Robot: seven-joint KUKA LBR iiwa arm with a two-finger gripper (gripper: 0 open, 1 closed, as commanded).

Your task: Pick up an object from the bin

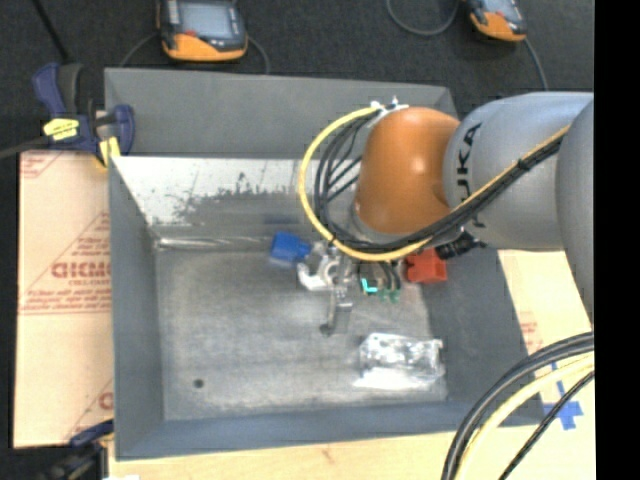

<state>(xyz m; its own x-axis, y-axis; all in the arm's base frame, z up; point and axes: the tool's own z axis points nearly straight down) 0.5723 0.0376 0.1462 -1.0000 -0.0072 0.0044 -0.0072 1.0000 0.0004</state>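
Observation:
My gripper (pixel 334 313) hangs low over the bin floor near the middle, under the orange wrist cover. A small blue block (pixel 287 248) lies just to its upper left, close to the back wall. A clear plastic packet with pale contents (pixel 400 360) lies on the floor to the gripper's lower right. A red block (pixel 429 267) sits to its right, partly hidden by the arm. A small green piece (pixel 386 291) shows right beside the gripper, under the wrist.
The arm and its looped cables cover the bin's back right part. The left half of the bin floor is bare grey metal with a small dark spot near the front left.

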